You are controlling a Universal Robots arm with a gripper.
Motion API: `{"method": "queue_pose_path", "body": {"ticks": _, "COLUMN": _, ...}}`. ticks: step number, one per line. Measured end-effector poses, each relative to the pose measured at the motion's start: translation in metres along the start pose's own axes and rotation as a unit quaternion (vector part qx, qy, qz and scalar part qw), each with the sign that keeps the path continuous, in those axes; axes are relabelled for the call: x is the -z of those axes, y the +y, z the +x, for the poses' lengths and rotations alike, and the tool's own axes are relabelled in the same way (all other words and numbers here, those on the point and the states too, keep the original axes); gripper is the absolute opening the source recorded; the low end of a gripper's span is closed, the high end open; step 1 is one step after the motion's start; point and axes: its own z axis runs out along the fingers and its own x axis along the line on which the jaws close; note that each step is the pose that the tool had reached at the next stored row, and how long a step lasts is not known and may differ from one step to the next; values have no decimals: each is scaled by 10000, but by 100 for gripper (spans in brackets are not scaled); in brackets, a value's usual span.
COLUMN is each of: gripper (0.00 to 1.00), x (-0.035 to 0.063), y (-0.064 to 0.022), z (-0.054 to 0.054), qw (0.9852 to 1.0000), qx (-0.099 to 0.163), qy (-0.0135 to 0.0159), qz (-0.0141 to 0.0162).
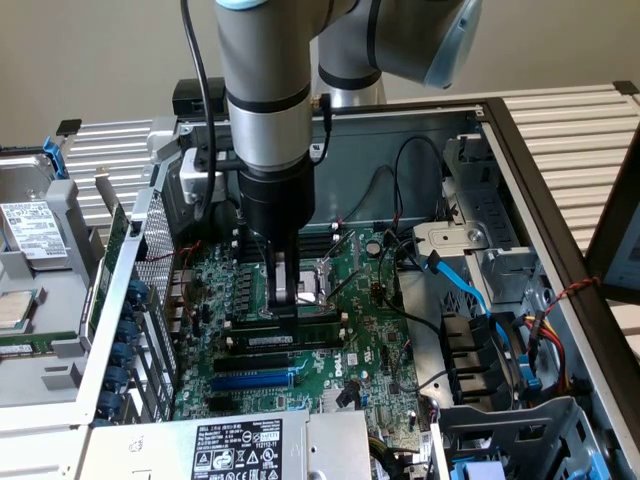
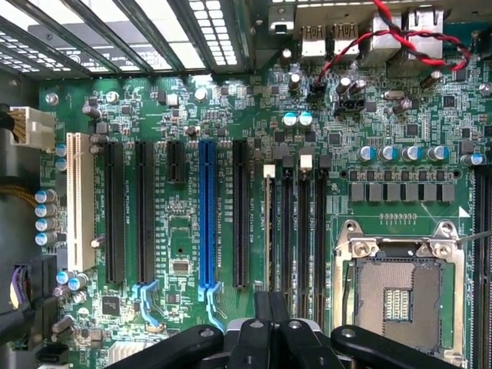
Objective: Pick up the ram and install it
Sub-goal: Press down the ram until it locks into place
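Observation:
The ram, a thin green stick with a white label strip, stands on edge in a black memory slot on the motherboard. In the wrist view the ram shows edge-on in the memory slot closest to the blue slot. My gripper hangs straight down over the ram's middle, fingers shut, tips at the stick's top edge. From the wrist, the shut gripper sits in line with that stick. Whether the tips press on it I cannot tell.
Empty black memory slots run beside the ram, then the open CPU socket. A blue expansion slot lies on the other side. Blue and black cables crowd the case at the exterior view's right. A power supply sits in front.

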Motion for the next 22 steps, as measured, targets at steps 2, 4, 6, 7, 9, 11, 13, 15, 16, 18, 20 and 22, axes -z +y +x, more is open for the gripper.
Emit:
{"method": "queue_pose_path", "body": {"ticks": 2, "gripper": 10, "x": 8, "y": 5, "z": 1, "qw": 10000, "qx": -1, "qy": -1, "qz": -4}}
{"method": "queue_pose_path", "body": {"ticks": 4, "gripper": 10, "x": 82, "y": 5, "z": 7, "qw": 10000, "qx": -2, "qy": 0, "qz": -2}}
{"method": "queue_pose_path", "body": {"ticks": 6, "gripper": 10, "x": 173, "y": 3, "z": 14, "qw": 10000, "qx": -2, "qy": 0, "qz": -2}}
{"method": "queue_pose_path", "body": {"ticks": 7, "gripper": 10, "x": 212, "y": 2, "z": 17, "qw": 10000, "qx": -1, "qy": 2, "qz": -3}}
{"method": "queue_pose_path", "body": {"ticks": 9, "gripper": 10, "x": 259, "y": 1, "z": 21, "qw": 10000, "qx": -1, "qy": 2, "qz": -3}}
{"method": "queue_pose_path", "body": {"ticks": 11, "gripper": 10, "x": 259, "y": 1, "z": 21, "qw": 10000, "qx": -1, "qy": 1, "qz": -3}}
{"method": "queue_pose_path", "body": {"ticks": 13, "gripper": 10, "x": 259, "y": 1, "z": 21, "qw": 10000, "qx": -1, "qy": 0, "qz": -3}}
{"method": "queue_pose_path", "body": {"ticks": 15, "gripper": 10, "x": 260, "y": 1, "z": 21, "qw": 10000, "qx": -2, "qy": 1, "qz": -3}}
{"method": "queue_pose_path", "body": {"ticks": 16, "gripper": 10, "x": 260, "y": 1, "z": 21, "qw": 10000, "qx": -21, "qy": 2, "qz": -5}}
{"method": "queue_pose_path", "body": {"ticks": 18, "gripper": 10, "x": 261, "y": 1, "z": 22, "qw": 9999, "qx": -121, "qy": 5, "qz": -13}}
{"method": "queue_pose_path", "body": {"ticks": 20, "gripper": 10, "x": 259, "y": 1, "z": 22, "qw": 9997, "qx": -226, "qy": 5, "qz": -21}}
{"method": "queue_pose_path", "body": {"ticks": 22, "gripper": 10, "x": 257, "y": 1, "z": 21, "qw": 9993, "qx": -376, "qy": 8, "qz": -33}}
